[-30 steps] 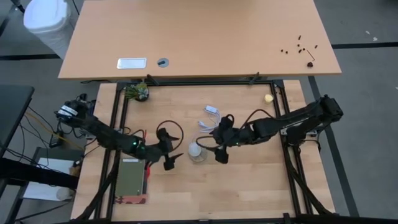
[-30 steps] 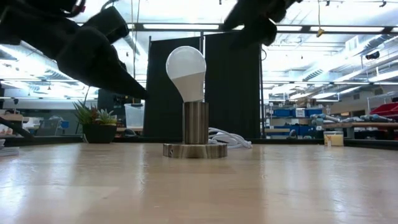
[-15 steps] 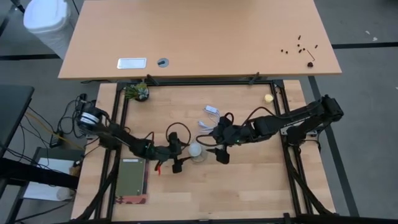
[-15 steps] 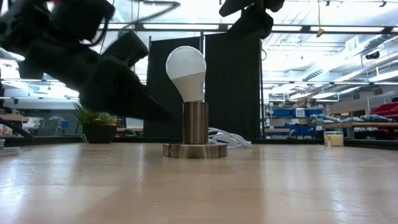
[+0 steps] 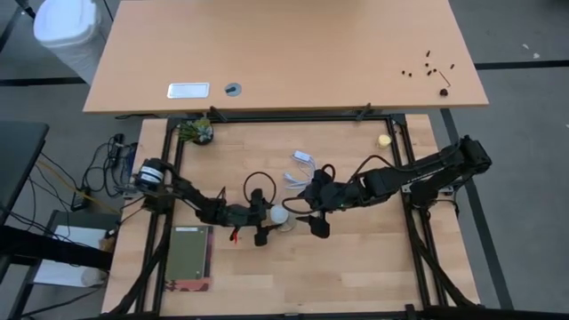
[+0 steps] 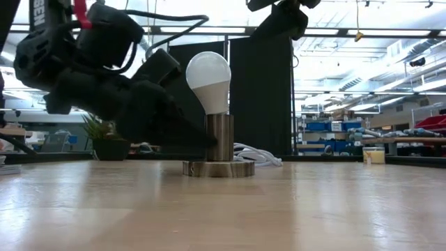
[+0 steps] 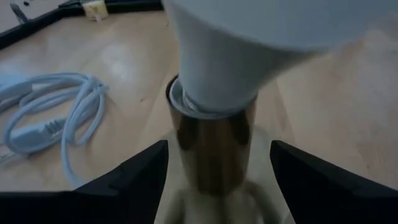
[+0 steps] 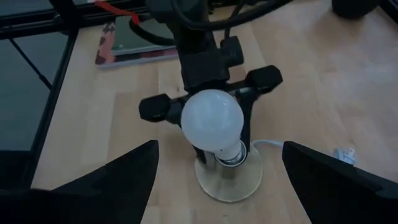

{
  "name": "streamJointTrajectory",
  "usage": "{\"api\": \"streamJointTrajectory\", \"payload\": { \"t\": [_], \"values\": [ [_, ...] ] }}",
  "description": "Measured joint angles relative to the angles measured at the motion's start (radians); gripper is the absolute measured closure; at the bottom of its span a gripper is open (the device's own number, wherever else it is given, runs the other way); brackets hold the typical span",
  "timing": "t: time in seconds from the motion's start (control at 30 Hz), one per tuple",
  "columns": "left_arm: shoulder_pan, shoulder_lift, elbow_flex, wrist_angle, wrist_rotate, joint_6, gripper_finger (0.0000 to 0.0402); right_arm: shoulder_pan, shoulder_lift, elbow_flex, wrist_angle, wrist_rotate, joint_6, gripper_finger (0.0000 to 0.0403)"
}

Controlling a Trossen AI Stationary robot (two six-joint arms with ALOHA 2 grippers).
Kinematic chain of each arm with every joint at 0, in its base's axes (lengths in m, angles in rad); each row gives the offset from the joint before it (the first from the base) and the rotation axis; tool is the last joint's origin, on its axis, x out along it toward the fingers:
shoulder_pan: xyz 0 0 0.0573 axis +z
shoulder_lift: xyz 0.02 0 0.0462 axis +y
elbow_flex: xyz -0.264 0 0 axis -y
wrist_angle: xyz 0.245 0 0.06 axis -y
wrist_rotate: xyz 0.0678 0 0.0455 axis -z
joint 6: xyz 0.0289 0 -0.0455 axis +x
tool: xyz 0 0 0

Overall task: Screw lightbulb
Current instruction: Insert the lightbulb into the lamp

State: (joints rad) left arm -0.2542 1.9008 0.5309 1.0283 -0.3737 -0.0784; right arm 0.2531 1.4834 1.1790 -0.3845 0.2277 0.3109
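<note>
The lightbulb [image 5: 279,213] stands upright near the middle of the wooden table [image 5: 356,276], its globe uppermost and its pale screw base seated in the top of a metal socket post [image 6: 219,138]. The post rises from a round disc base [image 6: 219,169] that lies flat on the table. A white cord [image 7: 43,112] lies coiled on the table just behind the socket.

The left gripper [image 5: 264,222] reaches in low from the left side of the table. Its two fingers [image 7: 134,177] are spread apart and straddle the socket post, one on each side, below the bulb. In the left wrist view, gaps show between each finger and the post, so the fingers grasp nothing. In the right wrist view, the same two fingers [image 8: 154,107] appear on either side of the bulb, behind and below its globe.

The right gripper [image 5: 311,218] is held above the table, just to the right of the bulb and higher than it. Its fingers [image 8: 112,180] are spread wide and hold nothing; the bulb is seen between them, farther off.

A small potted plant [image 5: 196,132] stands at the far left edge of the table. A flat book-like object [image 5: 188,258] lies at the near left. A small yellowish cylinder [image 5: 384,140] rests near the far right corner.
</note>
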Motion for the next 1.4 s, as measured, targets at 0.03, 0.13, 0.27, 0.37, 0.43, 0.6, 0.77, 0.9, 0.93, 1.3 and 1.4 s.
{"api": "streamJointTrajectory", "payload": {
  "t": [0.03, 0.13, 0.27, 0.37, 0.43, 0.6, 0.77, 0.9, 0.93, 1.3, 1.4],
  "values": [
    [0.006, 0.010, 0.008, 0.001, -0.002, 0.000, 0.0118, 0.000, 0.000, 0.000, 0.000, 0.000, 0.000, 0.0053],
    [0.018, 0.041, 0.034, -0.003, -0.003, 0.000, 0.0123, 0.000, 0.000, 0.000, 0.002, 0.003, 0.000, 0.0053],
    [0.019, 0.076, 0.068, -0.001, 0.004, 0.000, 0.0139, 0.000, 0.000, 0.000, 0.002, 0.004, 0.000, 0.0053],
    [0.019, 0.092, 0.078, -0.002, 0.006, -0.003, 0.0158, 0.006, 0.002, 0.000, 0.009, 0.007, 0.000, 0.0053],
    [0.019, 0.092, 0.078, 0.001, 0.006, -0.004, 0.0170, 0.010, 0.004, 0.000, 0.006, 0.007, 0.000, 0.0053],
    [0.019, 0.092, 0.078, 0.016, 0.007, -0.008, 0.0193, 0.024, 0.004, 0.000, 0.034, 0.007, 0.000, 0.0053],
    [0.019, 0.092, 0.078, 0.042, 0.009, -0.011, 0.0199, 0.053, 0.004, 0.000, 0.046, 0.007, -0.001, 0.0053],
    [0.019, 0.092, 0.088, 0.050, 0.009, -0.011, 0.0200, 0.069, 0.004, 0.000, 0.047, 0.018, 0.007, 0.0053],
    [0.019, 0.092, 0.093, 0.050, 0.009, -0.011, 0.0200, 0.070, 0.004, 0.000, 0.047, 0.028, 0.012, 0.0053],
    [0.018, 0.157, 0.189, -0.018, 0.019, -0.044, 0.0201, 0.078, 0.005, 0.000, 0.056, 0.048, 0.029, 0.0053],
    [0.017, 0.201, 0.235, -0.002, 0.032, -0.049, 0.0201, 0.083, 0.005, -0.001, 0.071, -0.011, -0.007, 0.0053]
  ]
}}
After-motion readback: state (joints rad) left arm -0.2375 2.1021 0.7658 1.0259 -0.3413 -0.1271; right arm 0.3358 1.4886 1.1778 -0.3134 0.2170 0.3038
